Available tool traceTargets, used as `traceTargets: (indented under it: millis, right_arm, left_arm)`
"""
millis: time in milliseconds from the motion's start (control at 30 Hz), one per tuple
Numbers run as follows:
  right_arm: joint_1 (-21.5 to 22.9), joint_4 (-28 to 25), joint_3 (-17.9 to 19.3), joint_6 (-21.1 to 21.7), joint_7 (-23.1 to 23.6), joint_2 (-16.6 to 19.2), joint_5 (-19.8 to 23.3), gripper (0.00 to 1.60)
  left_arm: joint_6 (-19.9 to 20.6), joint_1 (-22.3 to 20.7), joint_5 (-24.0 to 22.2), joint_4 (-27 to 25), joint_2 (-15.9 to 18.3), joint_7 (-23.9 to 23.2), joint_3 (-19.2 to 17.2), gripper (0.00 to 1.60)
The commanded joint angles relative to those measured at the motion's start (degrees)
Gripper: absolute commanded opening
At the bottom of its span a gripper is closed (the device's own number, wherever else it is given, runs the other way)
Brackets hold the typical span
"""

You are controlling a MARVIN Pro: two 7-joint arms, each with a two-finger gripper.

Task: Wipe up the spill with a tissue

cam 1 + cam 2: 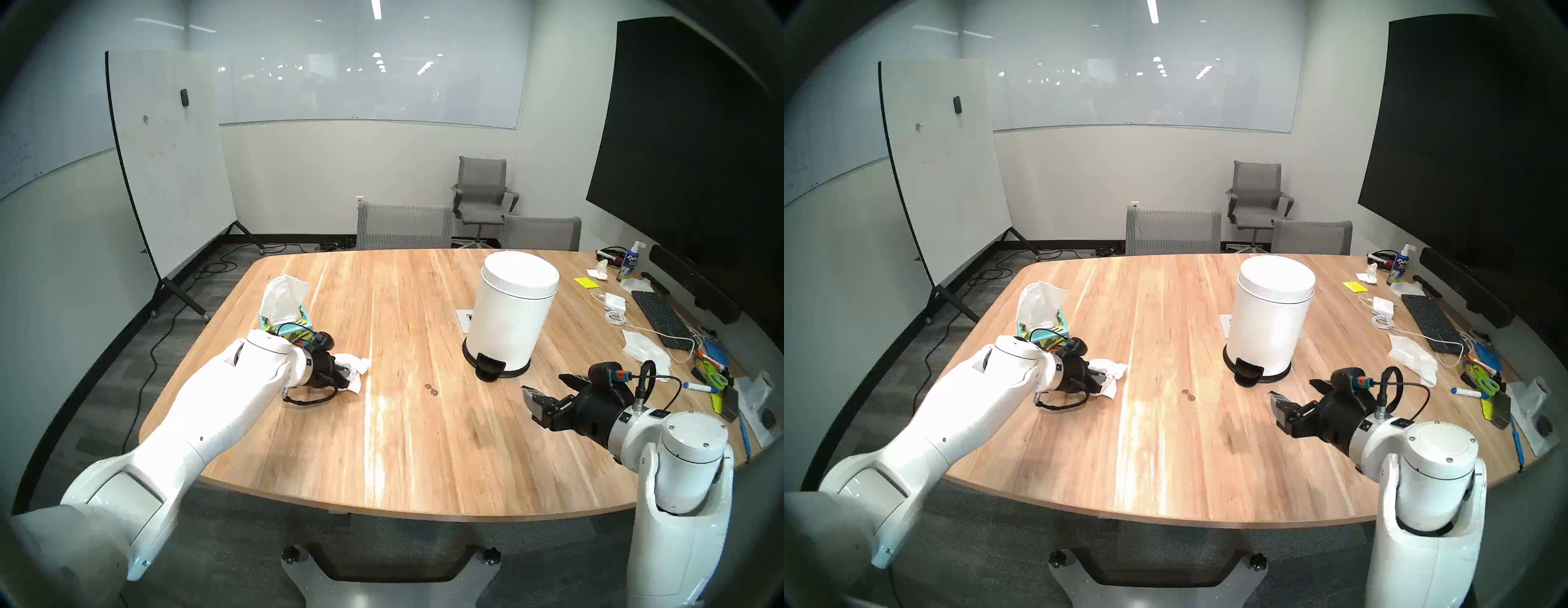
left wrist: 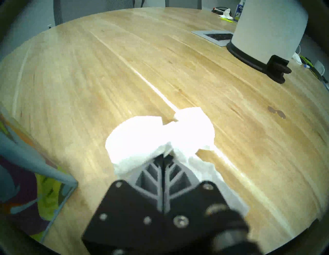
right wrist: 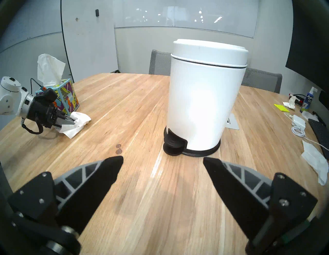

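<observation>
left wrist view shows the left gripper (image 2: pixel 164 156) clamped on the tissue (image 2: pixel 151 135), soft, light, best pinched at its bunched middle, well short of the spill (image 2: pixel 276 113); right gripper (image 3: pixel 162 161) jaws apart.

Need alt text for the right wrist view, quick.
The open right claw hovers over a wooden table, facing a white pedal bin. Small brown spill spots lie just ahead; at far left, the left claw grips a white tissue beside a tissue box.
</observation>
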Motion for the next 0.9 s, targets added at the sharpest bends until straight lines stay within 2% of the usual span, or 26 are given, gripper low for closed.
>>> traceTargets:
  millis: [0, 133, 167, 300, 400, 467, 567, 700, 767, 867]
  right_arm:
    - [0.08, -1.18, 0.14, -0.04, 0.0, 0.04, 0.04, 1.6]
    - [0.09, -1.16, 0.14, -0.05, 0.01, 0.04, 0.05, 1.6]
    - [0.11, -1.13, 0.14, -0.06, 0.01, 0.05, 0.05, 1.6]
    - [0.15, -1.05, 0.13, -0.09, 0.01, 0.06, 0.06, 1.6]
    - [0.15, -1.04, 0.13, -0.09, 0.02, 0.07, 0.06, 1.6]
    - [0.15, -1.05, 0.13, -0.09, 0.02, 0.06, 0.06, 1.6]
    - [0.14, -1.06, 0.13, -0.08, 0.01, 0.06, 0.06, 1.6]
    - [0.13, -1.1, 0.14, -0.07, 0.01, 0.05, 0.06, 1.6]
    - [0.12, -1.1, 0.14, -0.07, 0.01, 0.05, 0.06, 1.6]
    - [0.12, -1.12, 0.14, -0.07, 0.01, 0.05, 0.05, 1.6]
  left_arm:
    - [-0.48, 0.76, 0.15, -0.31, 2.86, -1.63, -0.22, 0.0]
    - [0.45, 3.15, -0.45, -3.91, 4.97, -3.02, -0.54, 0.0]
    - [0.82, 5.16, -0.73, -6.69, 6.61, -4.11, -0.64, 0.0]
    - [1.34, 8.52, -1.42, -10.79, 9.18, -6.5, -0.54, 0.0]
    - [1.47, 9.71, -1.88, -12.0, 9.9, -7.45, -0.49, 0.0]
    - [1.72, 11.54, -2.5, -14.65, 10.93, -7.94, -0.73, 0.0]
    - [1.91, 12.65, -2.85, -16.36, 11.45, -7.96, -0.93, 0.0]
    - [2.81, 15.45, -3.67, -21.54, 11.91, -6.74, -1.66, 0.0]
    - [2.82, 15.41, -3.74, -21.55, 11.56, -6.76, -1.52, 0.0]
    - [4.05, 16.86, -3.8, -24.79, 10.91, -4.58, -1.91, 0.0]
